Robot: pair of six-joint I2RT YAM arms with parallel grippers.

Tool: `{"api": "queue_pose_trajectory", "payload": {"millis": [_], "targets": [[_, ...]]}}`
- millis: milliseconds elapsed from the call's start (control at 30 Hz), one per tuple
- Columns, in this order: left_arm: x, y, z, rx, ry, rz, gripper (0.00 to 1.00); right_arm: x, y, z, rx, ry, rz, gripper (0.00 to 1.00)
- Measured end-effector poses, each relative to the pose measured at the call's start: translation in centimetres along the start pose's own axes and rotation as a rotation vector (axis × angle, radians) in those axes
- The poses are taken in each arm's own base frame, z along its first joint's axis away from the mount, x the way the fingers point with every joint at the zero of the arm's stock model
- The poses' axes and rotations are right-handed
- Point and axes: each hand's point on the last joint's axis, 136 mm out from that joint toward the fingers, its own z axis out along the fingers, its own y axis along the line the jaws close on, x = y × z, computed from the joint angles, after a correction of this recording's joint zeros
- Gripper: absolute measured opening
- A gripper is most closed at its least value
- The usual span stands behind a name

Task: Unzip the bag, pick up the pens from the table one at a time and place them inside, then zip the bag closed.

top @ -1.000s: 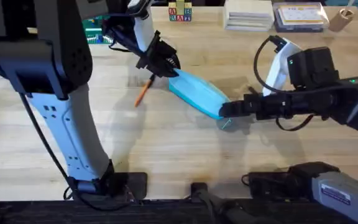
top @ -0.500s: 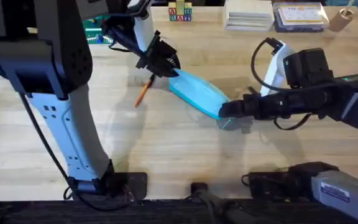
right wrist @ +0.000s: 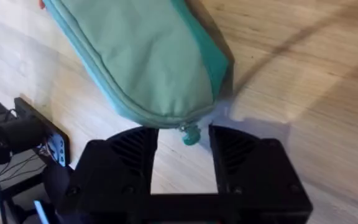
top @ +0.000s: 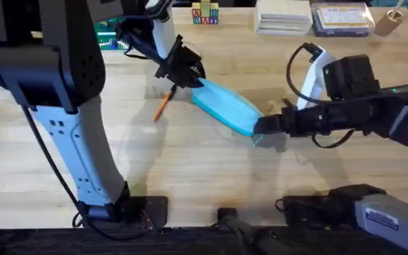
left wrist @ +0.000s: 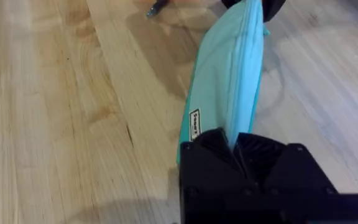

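On pale table (top: 211, 170), bag (top: 225, 108) spans pinching left claw (top: 193, 76) and spread right claw (top: 259, 131).

Far edge: alphabet blocks (top: 205, 13), white stack of books (top: 283, 17), clear case (top: 341, 19). Green item (top: 106, 34) at left, partly hidden.

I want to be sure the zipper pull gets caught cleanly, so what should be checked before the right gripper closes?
1. Left gripper pinches the bag's far end: ok.
2. Right gripper open: ok.
3. Zipper pull between its fingers: ok.
4. Zipper shut along the bag: ok.
5. Orange pen lies on the table, apart from the bag: ok.
6. Second pen's place: cannot tell.
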Motion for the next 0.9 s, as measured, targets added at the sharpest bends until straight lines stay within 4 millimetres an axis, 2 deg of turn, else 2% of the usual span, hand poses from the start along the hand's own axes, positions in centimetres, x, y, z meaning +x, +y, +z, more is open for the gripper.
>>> {"api": "queue_pose_trajectory", "payload": {"millis": [200,300,633,733,900], "targets": [[-0.01,0.00,0.00,0.000,0.000,0.000,0.042,0.01,0.00,0.00,0.000,0.001,0.001,0.454],[-0.02,0.00,-0.01,0.000,0.000,0.000,0.042,0.05,-0.01,0.00,0.000,0.002,0.002,0.357],[-0.03,0.01,-0.01,-0.001,-0.001,0.000,0.042,0.06,-0.01,0.01,0.000,0.002,0.003,0.328],[-0.04,0.02,-0.01,-0.001,-0.002,0.000,0.042,0.06,-0.01,0.01,0.000,0.002,0.002,0.269],[-0.04,0.02,-0.01,-0.001,-0.002,0.000,0.042,0.09,-0.02,0.02,0.000,0.003,0.003,0.243]]}}
